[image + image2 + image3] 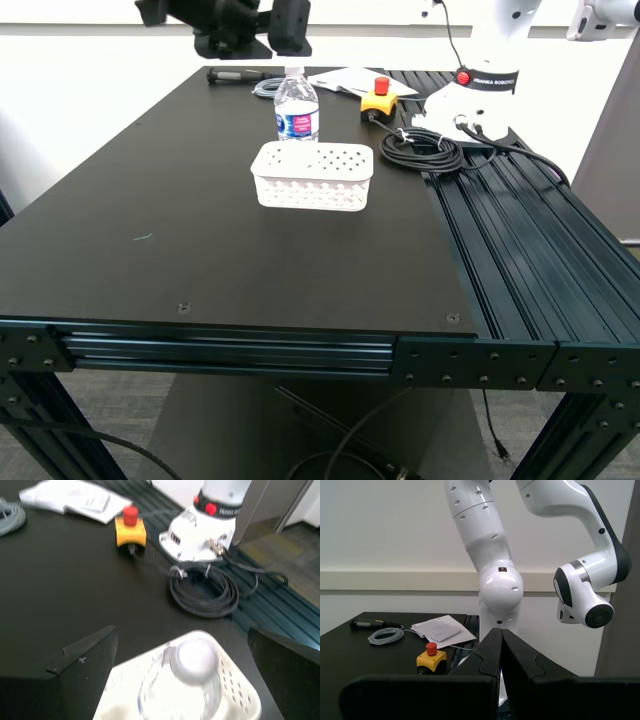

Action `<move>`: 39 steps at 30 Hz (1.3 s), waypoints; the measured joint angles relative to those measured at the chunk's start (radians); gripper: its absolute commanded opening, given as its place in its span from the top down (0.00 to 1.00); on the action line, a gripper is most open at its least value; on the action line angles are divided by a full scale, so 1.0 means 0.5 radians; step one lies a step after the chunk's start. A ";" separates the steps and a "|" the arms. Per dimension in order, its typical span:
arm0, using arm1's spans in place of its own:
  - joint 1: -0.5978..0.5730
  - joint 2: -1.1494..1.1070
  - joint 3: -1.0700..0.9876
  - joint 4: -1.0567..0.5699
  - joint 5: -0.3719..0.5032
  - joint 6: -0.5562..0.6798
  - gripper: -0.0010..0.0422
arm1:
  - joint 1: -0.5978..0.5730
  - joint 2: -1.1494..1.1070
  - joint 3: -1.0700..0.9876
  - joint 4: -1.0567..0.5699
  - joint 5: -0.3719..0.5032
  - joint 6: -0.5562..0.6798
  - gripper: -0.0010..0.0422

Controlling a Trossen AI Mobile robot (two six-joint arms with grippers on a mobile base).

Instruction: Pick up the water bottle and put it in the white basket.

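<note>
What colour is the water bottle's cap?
White; the water bottle shows it best in the first wrist view.

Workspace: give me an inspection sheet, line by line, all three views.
Surface: black table with a slotted rail section along the exterior view's right.
Job's things: water bottle upright, cap on, standing just behind the white basket, not in it; basket looks empty.
Clutter: yellow box with a red button, papers, a dark pen-like tool.
Grippers: my first gripper open, hovering above the bottle cap; my second gripper shut, holding nothing.
Cables: coiled black cable beside the white robot's base; small grey coil behind the bottle; loose cables on the floor under the table.
Surroundings: white wall; a white robot arm mounted on the table.
</note>
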State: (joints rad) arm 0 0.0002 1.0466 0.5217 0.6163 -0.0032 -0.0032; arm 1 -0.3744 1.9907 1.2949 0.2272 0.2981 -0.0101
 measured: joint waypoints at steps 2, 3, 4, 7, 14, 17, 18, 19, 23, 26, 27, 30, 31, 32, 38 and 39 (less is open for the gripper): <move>0.000 0.000 0.000 0.000 0.000 0.000 0.98 | 0.037 -0.102 -0.005 -0.202 -0.004 0.079 0.17; 0.002 0.000 0.000 0.001 0.000 0.000 0.98 | 0.063 -0.160 -0.008 -0.243 -0.005 0.101 0.17; 0.000 0.000 0.000 0.000 0.000 0.000 0.98 | 0.093 -0.208 -0.013 -0.278 -0.005 0.112 0.17; 0.001 0.000 0.000 0.000 0.000 0.000 0.98 | 0.163 -0.324 -0.016 -0.367 -0.005 0.086 0.17; 0.000 0.000 0.000 0.000 0.000 0.000 0.98 | 0.167 -0.392 -0.014 -0.557 -0.005 0.092 0.17; 0.000 0.000 0.000 0.000 0.000 0.000 0.98 | 0.169 -0.391 -0.015 -0.561 -0.006 0.092 0.17; 0.001 0.000 0.000 0.000 0.000 0.000 0.98 | 0.169 -0.392 -0.015 -0.558 -0.006 0.092 0.17; 0.002 0.000 0.000 0.000 -0.001 0.000 0.98 | 0.169 -0.392 -0.015 -0.558 -0.005 0.092 0.17; 0.001 0.000 0.000 0.000 0.000 0.000 0.98 | 0.169 -0.392 -0.015 -0.558 -0.005 0.092 0.17; 0.002 0.000 0.000 0.000 -0.001 0.000 0.98 | 0.169 -0.392 -0.015 -0.558 -0.005 0.092 0.17; 0.002 0.000 0.000 0.000 0.000 0.000 0.98 | 0.169 -0.392 -0.015 -0.558 -0.005 0.092 0.17; 0.002 0.000 0.000 0.000 0.000 0.000 0.98 | 0.169 -0.392 -0.015 -0.558 -0.005 0.092 0.17; 0.002 0.000 0.000 0.000 0.000 0.000 0.98 | 0.169 -0.392 -0.015 -0.558 -0.005 0.092 0.17; 0.002 0.000 0.000 0.000 -0.001 0.000 0.98 | 0.169 -0.392 -0.015 -0.558 -0.005 0.092 0.17; -0.001 0.000 0.000 0.000 0.000 -0.001 0.98 | 0.169 -0.392 -0.015 -0.558 -0.005 0.092 0.17; 0.002 0.000 0.000 0.000 -0.001 0.000 0.98 | 0.169 -0.392 -0.015 -0.558 -0.005 0.092 0.17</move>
State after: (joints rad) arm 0 0.0010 1.0466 0.5217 0.6163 -0.0036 -0.0032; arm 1 -0.2901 1.7947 1.2873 -0.0517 0.2955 0.0357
